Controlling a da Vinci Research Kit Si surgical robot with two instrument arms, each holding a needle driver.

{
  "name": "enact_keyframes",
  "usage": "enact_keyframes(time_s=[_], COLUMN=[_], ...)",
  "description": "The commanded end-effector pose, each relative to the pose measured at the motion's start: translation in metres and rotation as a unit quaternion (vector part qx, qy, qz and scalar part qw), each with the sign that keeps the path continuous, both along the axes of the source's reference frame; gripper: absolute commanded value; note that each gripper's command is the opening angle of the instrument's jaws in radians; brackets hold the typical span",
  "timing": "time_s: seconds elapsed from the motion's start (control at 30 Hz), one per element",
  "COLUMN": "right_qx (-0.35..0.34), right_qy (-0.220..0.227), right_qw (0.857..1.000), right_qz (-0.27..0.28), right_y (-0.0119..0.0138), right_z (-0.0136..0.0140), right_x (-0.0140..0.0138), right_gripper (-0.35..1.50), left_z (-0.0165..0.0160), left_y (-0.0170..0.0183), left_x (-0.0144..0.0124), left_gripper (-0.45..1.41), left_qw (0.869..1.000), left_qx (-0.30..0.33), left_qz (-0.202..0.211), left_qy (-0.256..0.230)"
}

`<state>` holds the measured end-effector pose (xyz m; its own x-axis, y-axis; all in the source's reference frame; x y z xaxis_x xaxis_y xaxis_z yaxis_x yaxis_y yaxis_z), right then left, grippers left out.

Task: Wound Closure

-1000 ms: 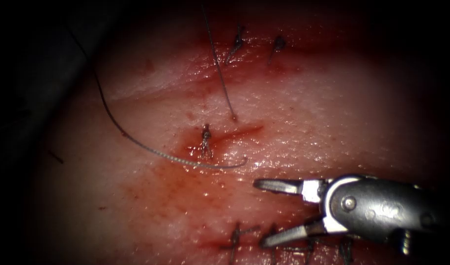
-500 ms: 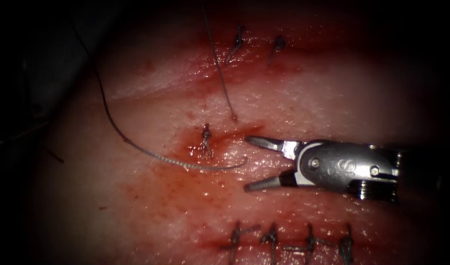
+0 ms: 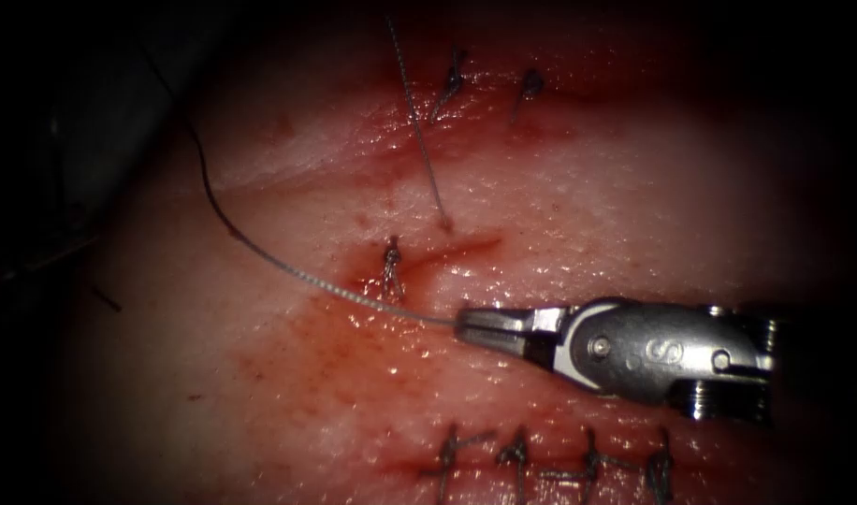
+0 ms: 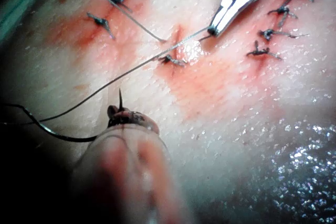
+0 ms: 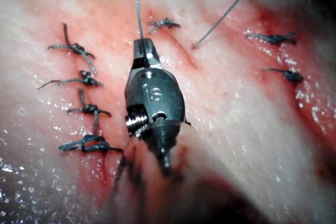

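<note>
My right tool [image 3: 461,324] lies just below the short cut [image 3: 452,251], its jaws shut on the thread close to where it comes out of the tissue [image 3: 297,273]. From there the thread runs left past a knot [image 3: 391,264] and up into the dark. A second strand [image 3: 419,131] rises from the tissue [image 3: 588,215] at the cut's upper edge. The same tool [image 5: 143,45] grips the thread in the right wrist view. My left tool [image 4: 123,120] hovers over the tissue, shut on a thin dark curved needle [image 4: 120,99] near its point, clear of the tissue.
Two finished stitches [image 3: 452,79] sit above the cut, and a row of several stitches [image 3: 517,454] lies below my right tool. Red fluid [image 3: 354,346] stains the tissue around and below the cut.
My right tool came up from the lower stitch row to the thread close to where it comes out of the tissue and closed its open jaws on it. The thread now runs straight into the jaws.
</note>
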<state>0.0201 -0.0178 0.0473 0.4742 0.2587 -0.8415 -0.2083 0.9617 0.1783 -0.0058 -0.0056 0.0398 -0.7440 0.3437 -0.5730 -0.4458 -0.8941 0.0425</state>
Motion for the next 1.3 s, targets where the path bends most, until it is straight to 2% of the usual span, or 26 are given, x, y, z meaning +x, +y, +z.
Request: enact_keyframes(time_s=[0.03, 0.3, 0.6, 0.63, 0.67, 0.7, 0.73, 0.77, 0.83, 1.0, 1.13, 1.17, 1.3], right_qx=[0.008, 0.014, 0.017, 0.017, 0.014, 0.013, 0.016, 0.025, 0.030, 0.053, 0.105, 0.124, 0.183], right_qy=[-0.004, -0.012, -0.005, 0.001, 0.005, 0.010, 0.013, 0.015, 0.017, 0.033, 0.046, 0.049, 0.047], right_qw=[1.000, 0.999, 0.998, 0.999, 0.999, 0.999, 0.999, 0.999, 0.999, 0.997, 0.988, 0.982, 0.963], right_qz=[-0.018, -0.050, -0.056, -0.051, -0.048, -0.043, -0.039, -0.031, -0.025, 0.035, 0.106, 0.130, 0.193], right_y=[-0.0012, -0.0036, -0.0040, -0.0036, -0.0032, -0.0029, -0.0024, -0.0019, -0.0006, 0.0029, 0.0057, 0.0066, 0.0090], right_z=[-0.0004, -0.0038, -0.0042, -0.0040, -0.0039, -0.0037, -0.0035, -0.0033, -0.0029, -0.0025, -0.0016, -0.0010, 0.0014], right_x=[0.0007, 0.0016, 0.0022, 0.0021, 0.0019, 0.0015, 0.0009, 0.0001, -0.0016, -0.0044, -0.0049, -0.0047, -0.0031], right_gripper=[-0.35, -0.35, -0.35, -0.08, 0.32, 0.52, 0.81, 1.00, 1.11, 1.20, 1.03, 0.95, 0.86], left_z=[0.0006, 0.0006, 0.0006, 0.0007, 0.0007, 0.0007, 0.0006, 0.0005, 0.0001, -0.0005, -0.0001, 0.0000, -0.0001], left_y=[0.0000, -0.0001, -0.0003, -0.0004, -0.0005, -0.0007, -0.0009, -0.0011, -0.0013, -0.0025, -0.0035, -0.0039, -0.0047], left_x=[-0.0006, -0.0006, -0.0010, -0.0012, -0.0013, -0.0016, -0.0020, -0.0024, -0.0034, -0.0058, -0.0062, -0.0061, -0.0055], left_gripper=[-0.45, -0.45, -0.45, -0.45, -0.45, -0.45, -0.45, -0.45, -0.45, -0.45, -0.45, -0.45, -0.45], left_qw=[1.000, 1.000, 1.000, 1.000, 1.000, 1.000, 1.000, 1.000, 0.999, 0.999, 0.999, 0.999, 0.999], left_qx=[0.000, 0.000, 0.001, 0.002, 0.002, 0.004, 0.006, 0.007, 0.010, 0.004, 0.001, 0.003, 0.004], left_qz=[0.001, 0.000, 0.004, 0.006, 0.007, 0.011, 0.015, 0.017, 0.020, 0.028, 0.031, 0.037, 0.041], left_qy=[0.000, 0.000, 0.002, 0.001, 0.000, -0.003, -0.008, -0.014, -0.027, -0.042, -0.037, -0.032, -0.029])
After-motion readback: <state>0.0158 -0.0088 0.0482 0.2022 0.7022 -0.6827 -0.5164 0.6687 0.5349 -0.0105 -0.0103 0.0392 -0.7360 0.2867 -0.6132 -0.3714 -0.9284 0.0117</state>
